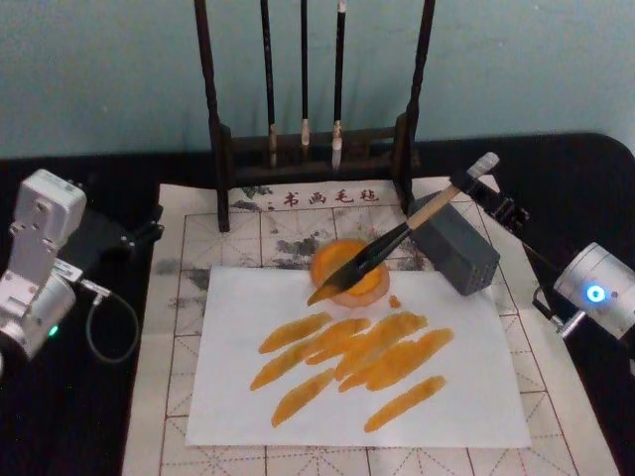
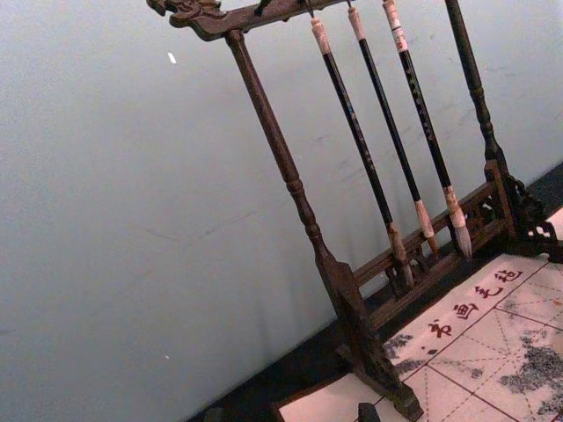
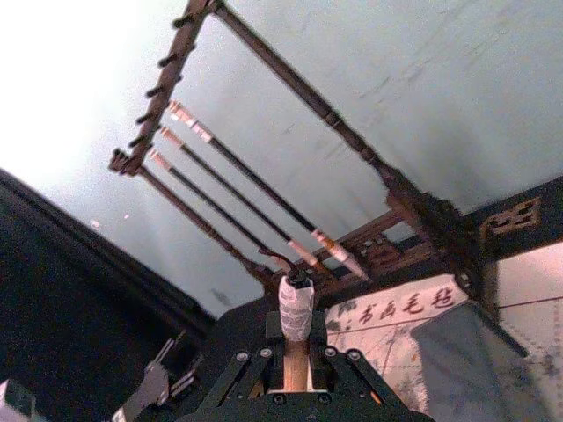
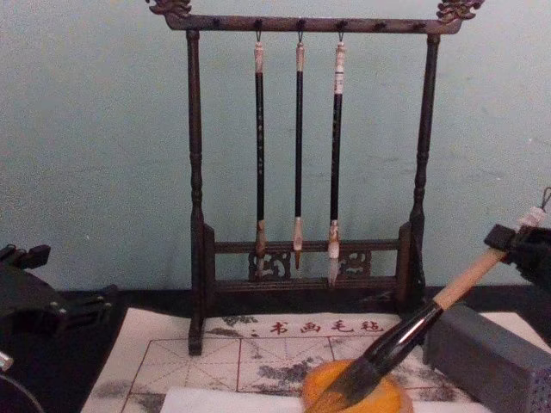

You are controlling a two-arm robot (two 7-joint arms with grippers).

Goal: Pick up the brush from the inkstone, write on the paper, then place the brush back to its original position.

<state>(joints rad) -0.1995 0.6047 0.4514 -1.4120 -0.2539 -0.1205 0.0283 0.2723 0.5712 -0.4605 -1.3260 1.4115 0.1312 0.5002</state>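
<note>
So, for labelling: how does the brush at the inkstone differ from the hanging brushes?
The brush has a pale handle with a black lower part; the hanging brushes have thin black handles. Its bristles are dark, theirs pale. It slants, tip at the inkstone, held by the right gripper; they hang upright from the rack. All have pale top ends.

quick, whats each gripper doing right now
left gripper: parked at the left, state cannot be told
right gripper: jaws closed on the brush, near its top end
</note>
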